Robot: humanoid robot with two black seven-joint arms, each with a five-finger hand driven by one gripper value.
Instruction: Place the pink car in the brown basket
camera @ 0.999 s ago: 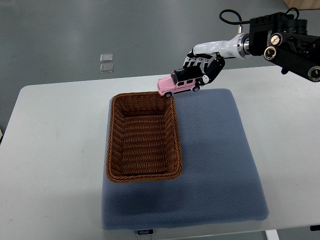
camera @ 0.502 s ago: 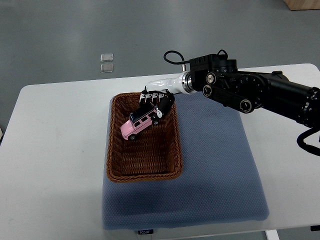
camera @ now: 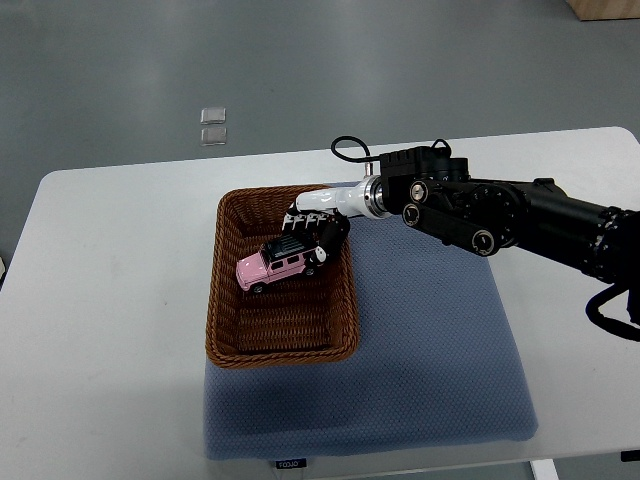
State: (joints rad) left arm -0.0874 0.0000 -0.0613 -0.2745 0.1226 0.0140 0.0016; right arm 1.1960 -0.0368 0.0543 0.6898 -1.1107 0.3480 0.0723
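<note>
The pink car [camera: 272, 265], a small toy jeep with a black roof, is inside the brown basket [camera: 222, 300], near its middle. My right hand [camera: 310, 232] reaches in over the basket's right rim from a black arm [camera: 500, 212] and is shut on the pink car, fingers curled over its roof and rear. Whether the car's wheels touch the woven floor I cannot tell. The left arm does not show.
The basket lies on a blue-grey mat [camera: 430, 340] on a white table [camera: 100, 330]. Two small clear squares [camera: 212, 125] lie on the floor beyond the table's far edge.
The right hand carried the pink car from above the basket's far right corner down into the basket. The basket has shifted slightly and its near left side has skewed.
</note>
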